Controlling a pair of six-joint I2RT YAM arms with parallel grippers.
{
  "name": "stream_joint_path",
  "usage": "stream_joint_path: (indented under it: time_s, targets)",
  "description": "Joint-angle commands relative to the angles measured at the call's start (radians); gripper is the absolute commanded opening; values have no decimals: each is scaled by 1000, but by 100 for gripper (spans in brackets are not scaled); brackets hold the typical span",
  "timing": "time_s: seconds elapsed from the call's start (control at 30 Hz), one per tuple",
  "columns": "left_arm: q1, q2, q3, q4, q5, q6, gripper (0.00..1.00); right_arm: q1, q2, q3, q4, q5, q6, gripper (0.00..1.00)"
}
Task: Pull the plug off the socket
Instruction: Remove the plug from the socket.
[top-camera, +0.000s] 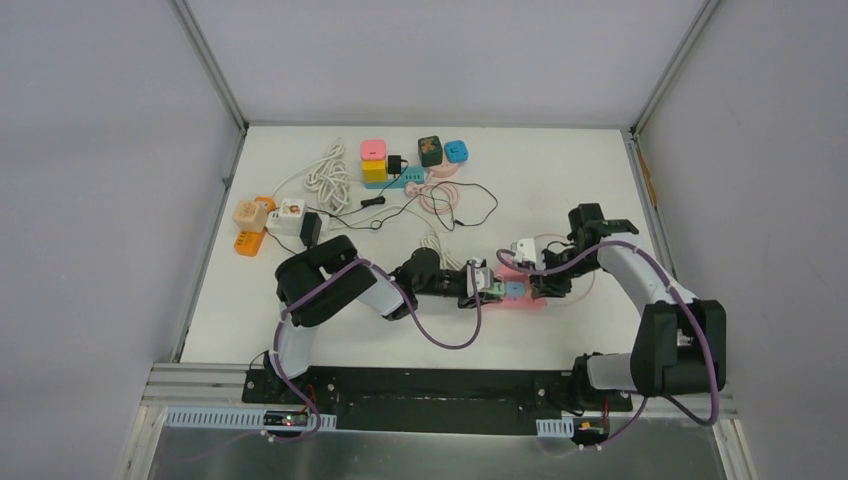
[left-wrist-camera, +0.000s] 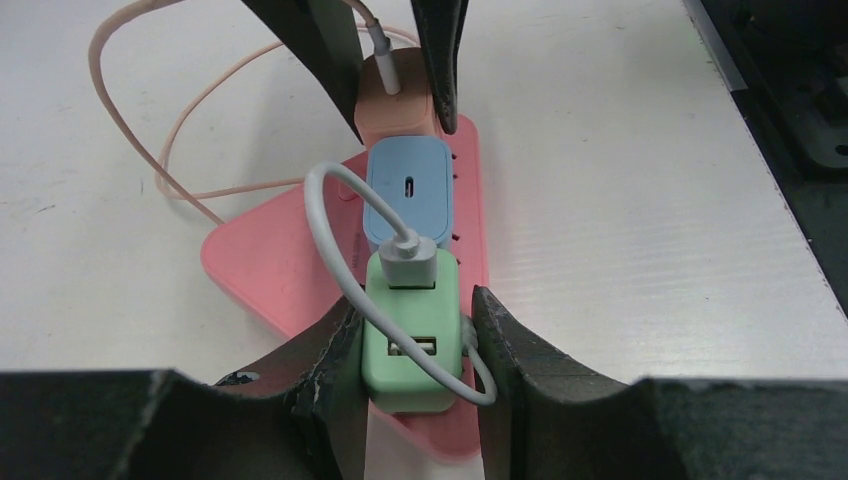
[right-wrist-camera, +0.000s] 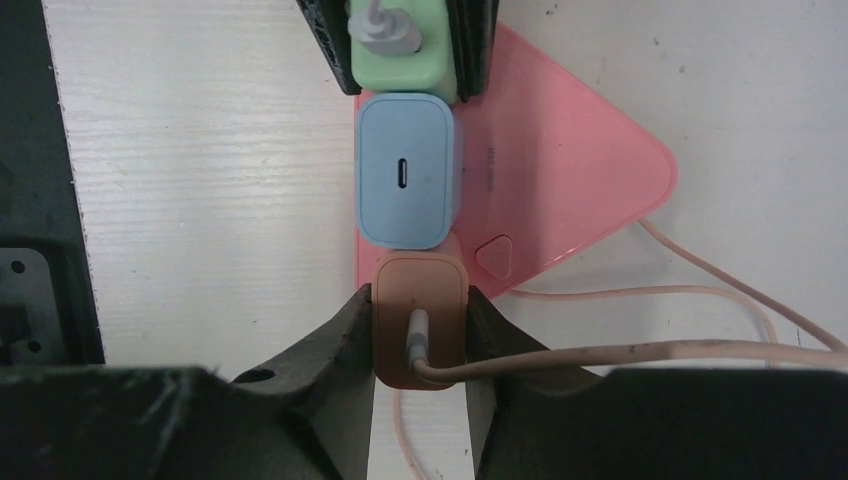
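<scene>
Left gripper (left-wrist-camera: 412, 345), reaching in from 9 o'clock, is pinching the green plug (left-wrist-camera: 408, 300). A white cable (left-wrist-camera: 316, 225) loops off the plug's top. Right gripper (right-wrist-camera: 420, 335), from 3 o'clock, pinches the tan plug (right-wrist-camera: 420, 290). I see the blue plug (right-wrist-camera: 405, 170) just between the two. All three sit in a row on the pink socket (right-wrist-camera: 570, 160), toward 4 o'clock of table (top-camera: 600, 190) centre. Farther off, at 11–12 o'clock, are coloured cubes (top-camera: 373, 160) and cables (top-camera: 328, 180).

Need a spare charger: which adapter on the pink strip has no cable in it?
The blue adapter in the middle: its port is empty. The green adapter and tan adapter both have theirs occupied.
</scene>
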Motion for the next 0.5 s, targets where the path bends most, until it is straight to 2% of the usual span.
stream_joint_path:
  time_s: [0.0,0.1,0.23,0.33,0.4,0.47]
  targets:
    - [11,8,-2,-98,-14,23,0,28,-166,-113,24,-12,-82,0]
    - [11,8,1,-102,-13,23,0,45,-204,-132,46,-23,-70,0]
    - [10,10,2,-106,-13,23,0,39,-28,44,-90,-79,83,0]
    - [10,9,2,-106,-12,23,0,27,70,99,-176,-95,70,0]
    - [11,9,3,-106,-12,23,0,26,61,75,-150,-77,67,0]
    - [10,10,3,-107,-12,24,0,33,-14,19,-84,-40,21,0]
